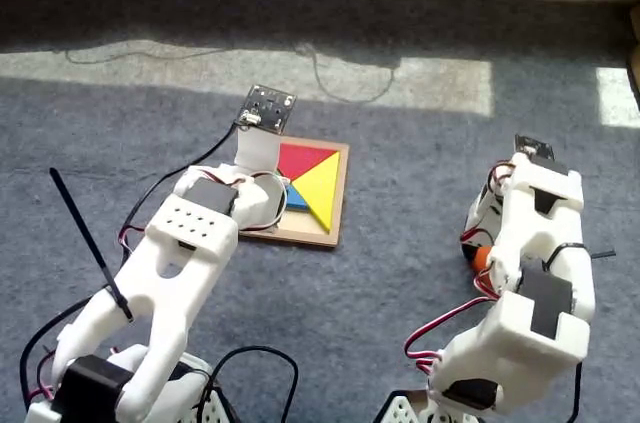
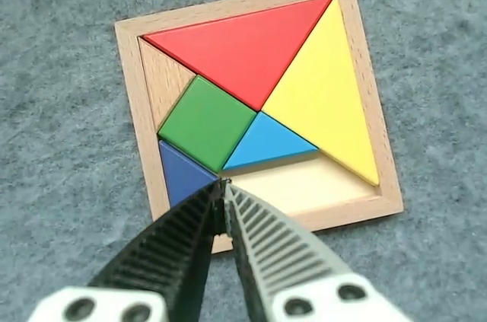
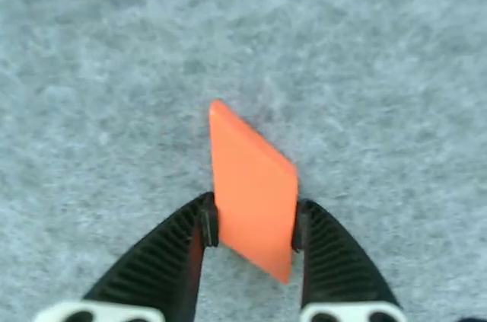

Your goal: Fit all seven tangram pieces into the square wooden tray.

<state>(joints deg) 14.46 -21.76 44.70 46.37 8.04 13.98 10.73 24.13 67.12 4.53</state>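
Observation:
The square wooden tray (image 2: 131, 109) lies on the carpet and holds a red triangle (image 2: 243, 44), a yellow triangle (image 2: 327, 101), a green square (image 2: 207, 122), a light blue triangle, a dark blue triangle and a plain wood triangle. Bare wood shows in a slanted gap (image 2: 304, 185). My left gripper (image 2: 222, 186) is shut and empty, its tips over the tray's near edge beside the dark blue triangle. My right gripper (image 3: 251, 219) is closing on an orange parallelogram (image 3: 251, 177) just above the carpet, well right of the tray (image 1: 335, 213).
Grey carpet surrounds the tray on all sides. In the high view the left arm (image 1: 190, 233) covers the tray's left part. The right arm (image 1: 535, 263) stands folded, with the orange piece (image 1: 482, 258) under it. Cables trail near both bases.

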